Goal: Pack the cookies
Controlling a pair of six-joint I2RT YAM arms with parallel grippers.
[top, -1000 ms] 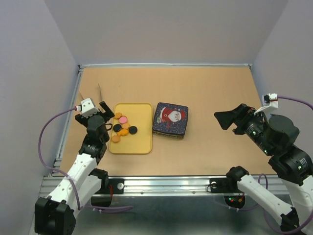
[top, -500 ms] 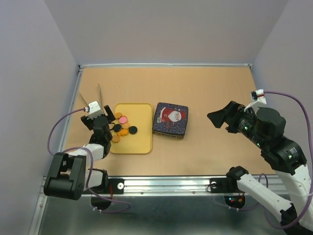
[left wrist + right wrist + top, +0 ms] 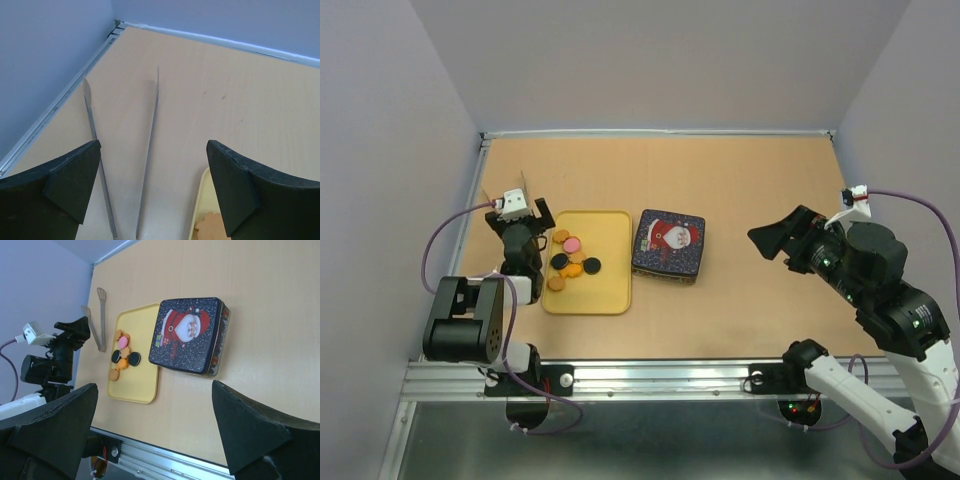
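The cookies [image 3: 572,262] are small round discs, orange, black and one pink, lying in a cluster on the left half of a yellow tray [image 3: 605,290]. My left gripper [image 3: 528,215] stands open just left of the tray's far corner, nothing between its fingers. In the left wrist view metal tongs [image 3: 149,150] lie on the table beneath the left gripper [image 3: 152,185], with the tray edge [image 3: 199,210] and one orange cookie [image 3: 212,227] at lower right. My right gripper [image 3: 775,238] hovers open and empty, well right of the tray. The right wrist view shows the cookies [image 3: 122,356] beyond the right gripper [image 3: 155,425].
A closed dark tin with a Santa picture [image 3: 669,244] sits right of the tray; the right wrist view shows this tin [image 3: 190,335], the tray [image 3: 140,377] and the tongs [image 3: 101,315]. A metal rail [image 3: 620,372] runs along the near edge.
My left arm has folded back and its gripper has moved toward the far left, over the tongs. My right gripper shifted slightly. Both stay open.
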